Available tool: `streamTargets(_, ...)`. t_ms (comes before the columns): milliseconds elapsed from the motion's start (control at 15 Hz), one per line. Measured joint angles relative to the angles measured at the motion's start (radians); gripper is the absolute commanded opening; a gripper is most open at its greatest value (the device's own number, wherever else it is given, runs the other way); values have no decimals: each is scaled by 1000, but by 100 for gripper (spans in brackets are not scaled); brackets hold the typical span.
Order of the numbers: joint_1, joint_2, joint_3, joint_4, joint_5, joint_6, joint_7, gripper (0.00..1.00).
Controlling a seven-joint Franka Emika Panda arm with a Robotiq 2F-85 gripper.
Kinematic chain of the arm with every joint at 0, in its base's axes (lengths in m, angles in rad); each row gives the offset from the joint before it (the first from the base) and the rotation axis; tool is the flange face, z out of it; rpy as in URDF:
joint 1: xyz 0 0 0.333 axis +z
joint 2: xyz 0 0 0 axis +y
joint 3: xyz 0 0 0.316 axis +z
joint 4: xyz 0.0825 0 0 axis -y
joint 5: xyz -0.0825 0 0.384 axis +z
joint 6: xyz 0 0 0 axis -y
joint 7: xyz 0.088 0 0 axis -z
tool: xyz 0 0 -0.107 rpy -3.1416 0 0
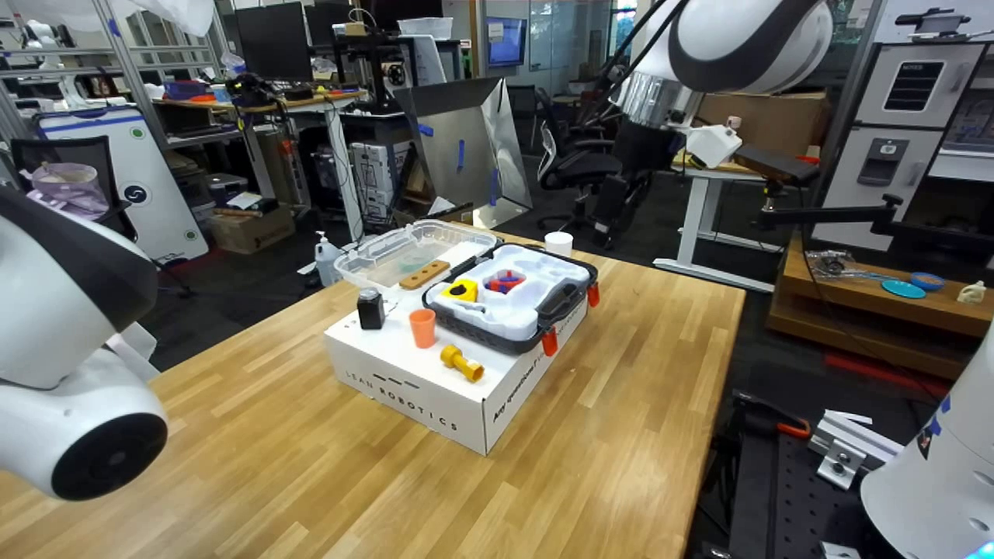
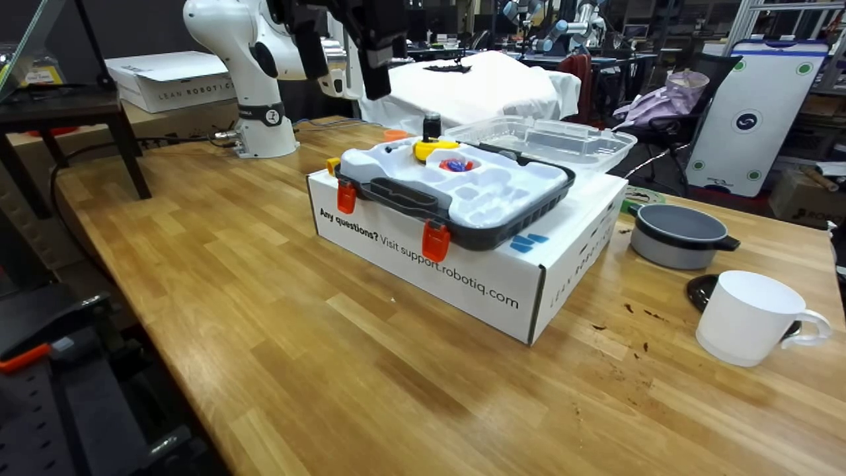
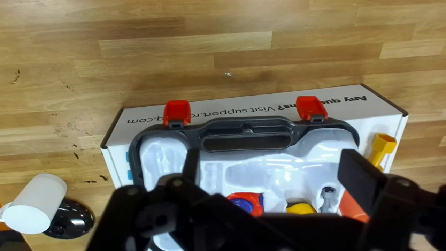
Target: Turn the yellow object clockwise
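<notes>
nearest the camera in the wrist view is your gripper (image 3: 270,160), its fingers spread wide with nothing held between them; in both exterior views it hangs high, well apart from the things below. beyond it you see the open case (image 3: 249,123), which takes up most of the space between the fingertips. the yellow lump (image 3: 301,208) seated in that case is probably not your target.

your yellow piece (image 3: 381,147) lies off to the right in the wrist view, outside the finger on that side, which hides its lower end. it rests on its side on top of the white box (image 3: 379,122), between the case and the box's short edge. so the move turns on a sideways shift: go right in the wrist view, i'd say, then down. the piece's long axis runs nearly up and down there, leaning a little, while the line between your fingertips runs across; you should need little wrist turn before closing on the narrow shaft.

in an exterior view the orange cup (image 1: 423,328) stands upright near one end of it, not touching. if you twist clockwise as seen from above, expect that end to swing toward the case wall and the opposite end toward the box's edge. past that edge you have the wooden table (image 3: 226,45), lower down, so guard against a fall.
</notes>
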Motion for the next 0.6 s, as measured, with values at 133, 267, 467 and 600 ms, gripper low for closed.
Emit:
streamTargets(133,0,13,6,7,0,4,11,100)
streamTargets(267,-3,12,2,8,0,5,11,100)
streamTargets(467,-3,11,3,6,-1,4,11,100)
streamTargets(600,-3,11,11,5,-1,5,11,100)
